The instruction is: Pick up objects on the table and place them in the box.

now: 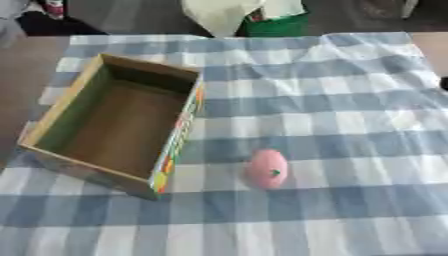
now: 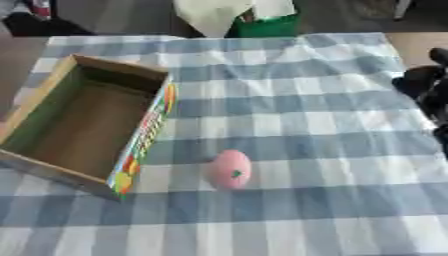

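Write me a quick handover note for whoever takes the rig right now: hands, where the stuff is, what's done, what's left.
Right hand: dark shape at the right edge of the right eye view, above the cloth, holding nothing that shows; whether it is open or shut cannot be told.
Left hand: not in view.
Box: open cardboard box on the left of the checked cloth, nothing visible inside.
Pink egg-shaped object: lying on the cloth to the right of the box, apart from it.
Done: nothing placed yet.
Left: pick up the pink object and put it in the box.
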Motion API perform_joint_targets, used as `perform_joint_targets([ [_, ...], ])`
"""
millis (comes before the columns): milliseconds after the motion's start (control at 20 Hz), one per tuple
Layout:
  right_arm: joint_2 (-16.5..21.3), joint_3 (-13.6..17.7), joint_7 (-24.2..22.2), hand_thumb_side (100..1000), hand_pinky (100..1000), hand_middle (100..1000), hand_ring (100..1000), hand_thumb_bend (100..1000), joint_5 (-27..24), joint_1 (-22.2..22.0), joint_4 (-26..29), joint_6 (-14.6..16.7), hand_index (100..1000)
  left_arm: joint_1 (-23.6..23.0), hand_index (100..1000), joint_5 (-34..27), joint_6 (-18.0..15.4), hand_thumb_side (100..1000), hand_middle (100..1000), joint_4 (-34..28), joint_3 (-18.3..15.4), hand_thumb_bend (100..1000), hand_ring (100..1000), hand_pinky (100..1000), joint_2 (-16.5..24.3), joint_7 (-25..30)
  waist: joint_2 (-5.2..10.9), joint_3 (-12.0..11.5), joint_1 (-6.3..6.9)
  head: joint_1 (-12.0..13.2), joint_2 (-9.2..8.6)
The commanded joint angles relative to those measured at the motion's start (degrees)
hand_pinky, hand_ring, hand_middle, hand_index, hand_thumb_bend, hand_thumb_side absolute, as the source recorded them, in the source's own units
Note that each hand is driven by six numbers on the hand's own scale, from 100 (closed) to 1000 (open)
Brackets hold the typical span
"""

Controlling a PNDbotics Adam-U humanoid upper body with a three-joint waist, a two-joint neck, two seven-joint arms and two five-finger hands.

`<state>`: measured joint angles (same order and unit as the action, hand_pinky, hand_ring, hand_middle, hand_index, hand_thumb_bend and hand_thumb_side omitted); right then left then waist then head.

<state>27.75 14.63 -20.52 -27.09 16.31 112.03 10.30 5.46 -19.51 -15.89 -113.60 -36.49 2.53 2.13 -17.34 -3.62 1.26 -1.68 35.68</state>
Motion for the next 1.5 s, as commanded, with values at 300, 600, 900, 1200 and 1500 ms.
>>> perform_joint_targets([
  [300,10.2,-7.19,-3.4,1000,894,805,843,273,16.48,10.27,-3.17,6.82,942,-0.22,795,-0.22,0.25,563,584,-0.99,0.42,176,381,513,1.49,0.32,1.6,-0.63,-0.28,-1.14,-0.37],
  [600,12.04,-10.08,-4.29,1000,854,836,851,392,20.53,12.86,-3.02,9.33,962,-0.5,795,-0.26,0.55,561,584,-0.99,0.89,175,381,514,1.76,0.69,2.12,-1.52,-0.8,-2.11,-0.14],
  [900,14.39,-17.52,-9.46,1000,838,840,853,410,25.79,21.3,-4.85,11.34,954,-0.67,794,-0.63,0.67,561,583,-0.99,1.18,175,381,513,1.68,1.02,2.3,-2.02,-0.62,-2.78,-0.09],
  [1200,10.83,-22.68,-14.51,1000,832,843,858,442,30.84,28.56,-8.85,15.1,951,-0.78,794,-0.7,0.62,561,583,-0.99,1.16,177,380,513,1.55,1.13,2.17,-2.03,-0.39,-2.8,-0.37],
  [1500,8.47,-24.91,-19.57,1000,842,814,852,522,35.91,30.27,-12.12,18.77,948,-0.81,794,-0.7,0.71,559,583,-0.99,1.18,176,380,514,1.42,1.23,2.08,-1.99,-0.4,-2.88,-0.53],
])
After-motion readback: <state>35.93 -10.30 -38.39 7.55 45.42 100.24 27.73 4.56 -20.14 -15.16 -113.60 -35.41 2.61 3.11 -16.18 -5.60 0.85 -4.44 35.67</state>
